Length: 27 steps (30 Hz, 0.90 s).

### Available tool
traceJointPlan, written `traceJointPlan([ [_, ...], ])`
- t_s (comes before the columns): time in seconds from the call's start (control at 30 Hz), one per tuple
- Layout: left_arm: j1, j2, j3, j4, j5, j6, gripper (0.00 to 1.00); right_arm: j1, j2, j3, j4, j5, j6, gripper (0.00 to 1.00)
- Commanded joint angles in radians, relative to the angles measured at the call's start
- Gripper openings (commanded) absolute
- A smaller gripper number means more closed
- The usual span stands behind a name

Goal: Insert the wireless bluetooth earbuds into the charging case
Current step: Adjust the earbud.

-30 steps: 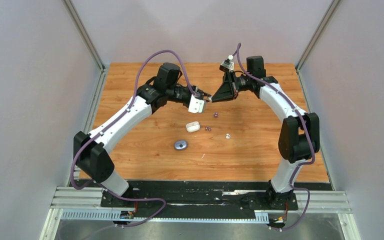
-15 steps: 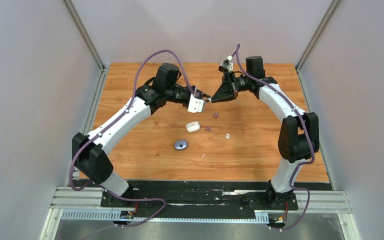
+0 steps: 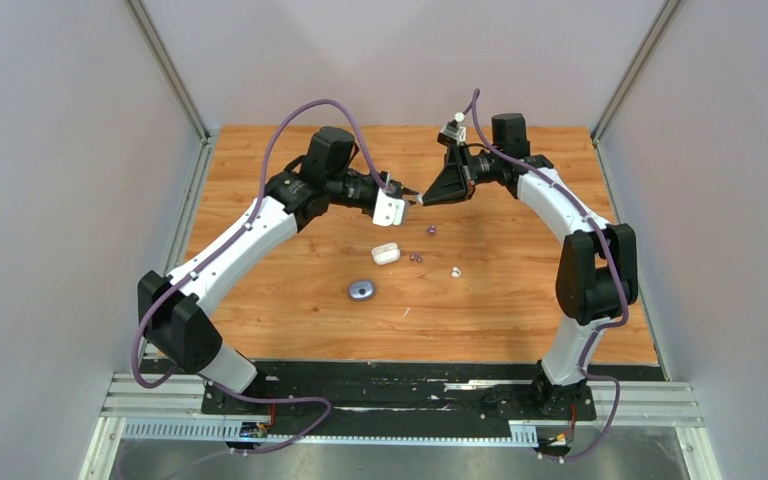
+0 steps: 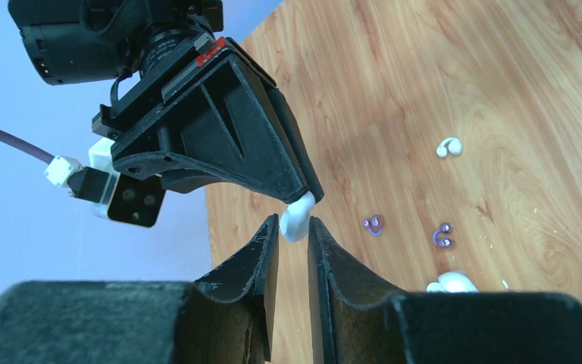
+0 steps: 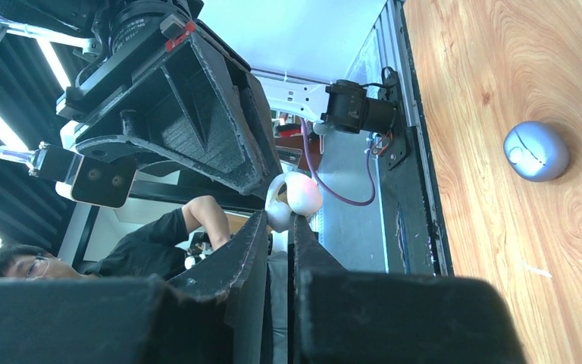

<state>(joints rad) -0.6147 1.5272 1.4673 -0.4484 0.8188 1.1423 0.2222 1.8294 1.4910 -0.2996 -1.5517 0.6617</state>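
Jaws of the left gripper (image 4: 293, 227) are part open, those of the right gripper (image 5: 279, 221) pinched, barely apart, on one white earbud (image 4: 298, 215), held in the air above and beyond the white charging case (image 3: 386, 254) on the worktop (image 3: 290, 310). A purple earbud (image 3: 416, 257) is seen just right of that case, a second white earbud (image 3: 455, 271) farther right.

We see the table (image 3: 520, 310) in orange-brown wood grain (darker swirls run through it). The white earbud (image 4: 298, 220) is glossy; the purple earbuds (image 4: 373, 224) are dark violet. One case (image 3: 362, 290) is blue-grey, the other case (image 3: 386, 254) white. The left arm (image 3: 230, 255) is white with black joints.
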Motion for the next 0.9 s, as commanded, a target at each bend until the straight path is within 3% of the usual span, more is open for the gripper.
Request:
traceJointPlan([
  [0.0,-0.006,0.003,0.056,-0.046,0.031,0.008,0.28,0.007,-0.002,0.002,0.039,-0.318,0.020,0.00],
  [0.13,-0.005,0.023,0.086,-0.107,0.034,0.034,0.31,0.007,-0.004,-0.001,0.046,-0.318,0.025,0.00],
  [0.5,-0.008,0.039,0.089,-0.086,0.022,0.024,0.29,0.011,-0.001,0.001,0.064,-0.318,0.041,0.00],
  [0.87,-0.011,0.053,0.098,-0.074,0.019,0.018,0.19,0.016,-0.002,-0.004,0.085,-0.318,0.060,0.00],
])
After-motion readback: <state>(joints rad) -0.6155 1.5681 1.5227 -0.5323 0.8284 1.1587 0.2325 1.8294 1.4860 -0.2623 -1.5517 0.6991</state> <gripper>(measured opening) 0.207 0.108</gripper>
